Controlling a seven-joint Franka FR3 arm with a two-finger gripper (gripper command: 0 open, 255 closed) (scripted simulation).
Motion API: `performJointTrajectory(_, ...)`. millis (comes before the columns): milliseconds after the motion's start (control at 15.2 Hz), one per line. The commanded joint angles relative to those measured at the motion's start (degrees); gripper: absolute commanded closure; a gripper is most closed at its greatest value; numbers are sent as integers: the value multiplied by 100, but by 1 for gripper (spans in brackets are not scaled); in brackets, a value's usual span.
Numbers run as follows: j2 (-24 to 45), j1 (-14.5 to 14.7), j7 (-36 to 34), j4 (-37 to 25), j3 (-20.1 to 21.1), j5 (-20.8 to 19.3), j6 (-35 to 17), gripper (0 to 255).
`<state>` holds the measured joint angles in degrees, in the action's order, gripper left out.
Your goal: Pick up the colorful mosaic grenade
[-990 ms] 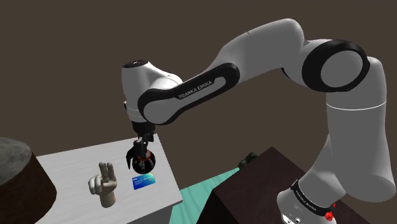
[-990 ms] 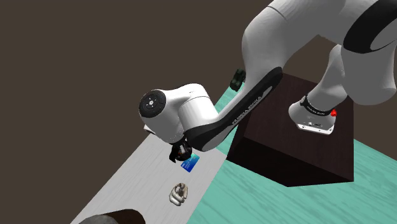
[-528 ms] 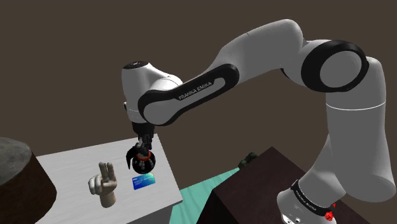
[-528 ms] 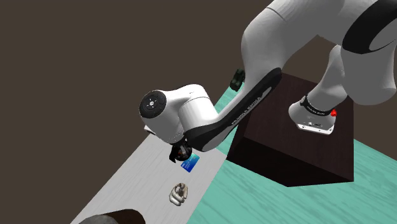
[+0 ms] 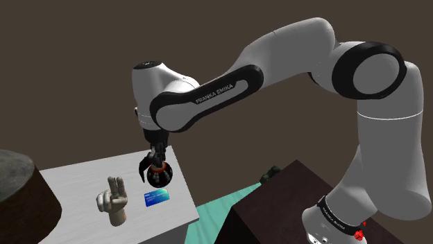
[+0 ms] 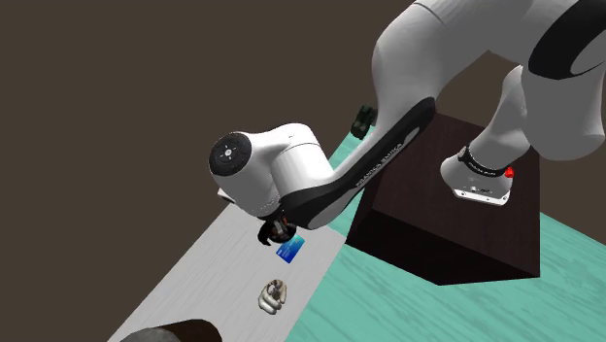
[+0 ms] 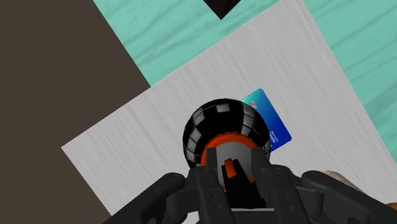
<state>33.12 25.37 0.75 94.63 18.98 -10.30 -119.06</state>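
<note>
The grenade [image 7: 221,127] is a black ball set with small grey tiles, with an orange-red neck on top. My gripper [image 7: 232,173] is shut on that neck, one black finger [image 7: 207,186] on each side. In the shoulder view the grenade [image 5: 159,175] hangs under the gripper [image 5: 157,163], just above the white table [image 5: 76,179] near its far right corner. The second exterior view has the gripper [image 6: 276,231] tucked under the white wrist, above the table [image 6: 209,267].
A blue card [image 5: 157,197] lies flat on the table beside the grenade. A pale hand figure making a V sign [image 5: 113,201] stands further along the table. A dark round object [image 5: 14,181] sits at the shoulder view's left. The dark stand [image 6: 442,209] rests on teal floor.
The fingers have gone from open to shut on the grenade's neck. The hand has risen slightly with the grenade, uncovering more of the blue card.
</note>
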Motion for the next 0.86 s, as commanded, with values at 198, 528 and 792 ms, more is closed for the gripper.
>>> performJointTrajectory(198,-208,-23,31,-90,47,72,287,255)
performJointTrajectory(528,-383,-42,64,-223,84,137,586,255)
performJointTrajectory(792,-451,-49,78,-290,98,163,719,255)
